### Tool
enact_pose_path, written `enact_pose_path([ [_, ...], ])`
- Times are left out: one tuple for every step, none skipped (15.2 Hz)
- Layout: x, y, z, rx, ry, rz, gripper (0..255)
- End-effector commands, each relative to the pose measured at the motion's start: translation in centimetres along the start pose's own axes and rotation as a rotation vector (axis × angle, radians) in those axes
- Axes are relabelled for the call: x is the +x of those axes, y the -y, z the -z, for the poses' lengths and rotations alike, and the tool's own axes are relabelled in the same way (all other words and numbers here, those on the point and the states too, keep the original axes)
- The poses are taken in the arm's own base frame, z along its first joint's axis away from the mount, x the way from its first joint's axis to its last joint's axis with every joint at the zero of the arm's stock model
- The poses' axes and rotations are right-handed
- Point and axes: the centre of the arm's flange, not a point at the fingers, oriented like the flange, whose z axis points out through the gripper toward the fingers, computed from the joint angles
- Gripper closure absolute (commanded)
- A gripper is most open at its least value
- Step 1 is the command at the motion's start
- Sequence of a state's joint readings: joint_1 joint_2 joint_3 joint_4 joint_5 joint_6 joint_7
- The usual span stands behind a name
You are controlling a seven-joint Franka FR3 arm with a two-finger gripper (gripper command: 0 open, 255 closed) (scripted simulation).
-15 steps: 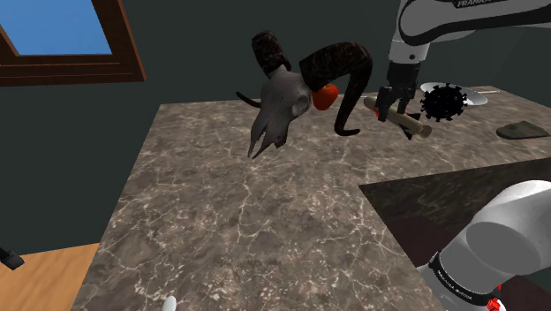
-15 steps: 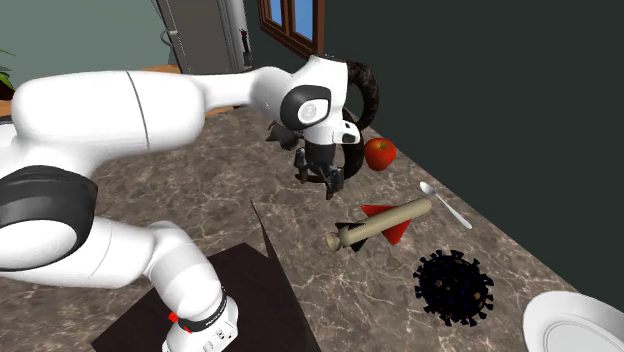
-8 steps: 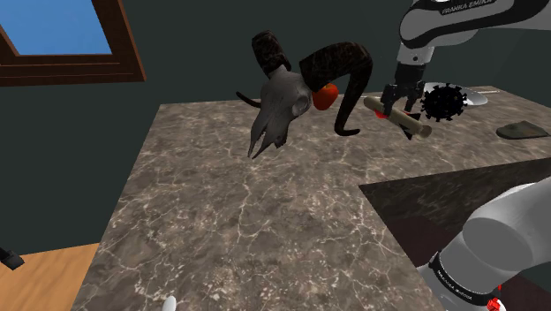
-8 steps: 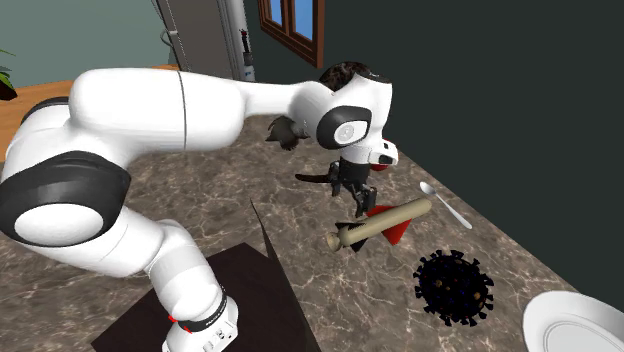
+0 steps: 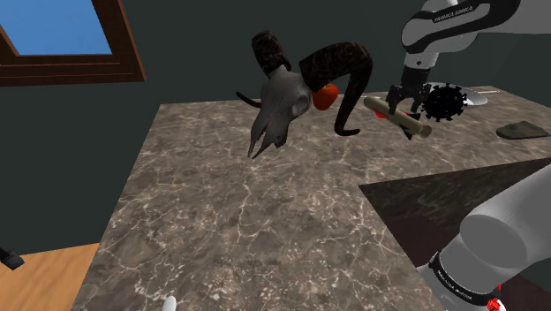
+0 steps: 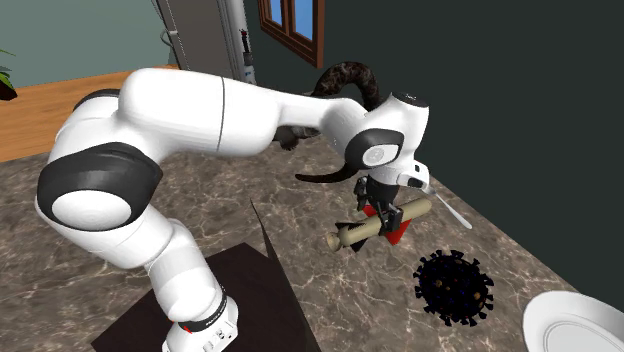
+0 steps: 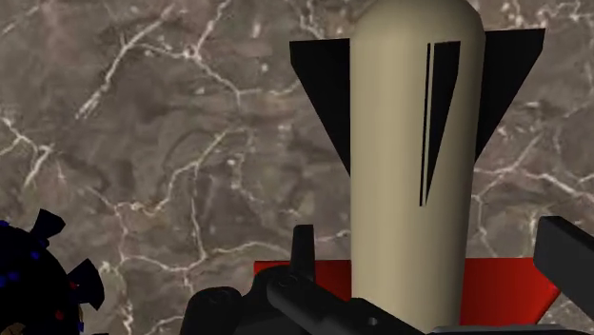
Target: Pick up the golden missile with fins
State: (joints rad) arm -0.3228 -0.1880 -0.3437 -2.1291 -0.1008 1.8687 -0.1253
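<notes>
While poised over the missile (image 6: 352, 236), the gripper (image 6: 385, 210) stands open.
Fingers (image 7: 571, 249) flank the tan body untouched, aligned to close across it.

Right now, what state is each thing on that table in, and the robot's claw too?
gripper, open, fingers either side of the missile, not touching it.
tan missile, lying on its side on the marble table, not lifted.
horned skull, resting on the table.
spiky black ball, sitting on the table, apart from the missile.
spoon, lying flat.
</notes>
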Motion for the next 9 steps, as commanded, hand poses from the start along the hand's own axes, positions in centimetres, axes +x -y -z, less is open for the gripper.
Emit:
enact_pose_path([
  [0.0,-0.1,-1.1,0.000,-0.001,-0.003,0],
  [0.1,-0.1,-1.6,0.000,-0.001,-0.003,0],
  [0.1,-0.1,-2.1,0.000,-0.001,-0.003,0],
  [0.2,-0.1,-2.6,0.000,-0.001,-0.003,0],
  [0.2,-0.1,-2.9,0.000,-0.001,-0.003,0],
  [0.2,-0.1,-2.9,0.000,-0.001,-0.003,0],
  [0.1,-0.2,-2.9,0.000,-0.001,-0.003,255],
  [0.1,-0.2,-2.9,0.000,-0.001,-0.003,255],
  [0.1,-0.2,-2.9,0.000,-0.001,-0.003,255],
])
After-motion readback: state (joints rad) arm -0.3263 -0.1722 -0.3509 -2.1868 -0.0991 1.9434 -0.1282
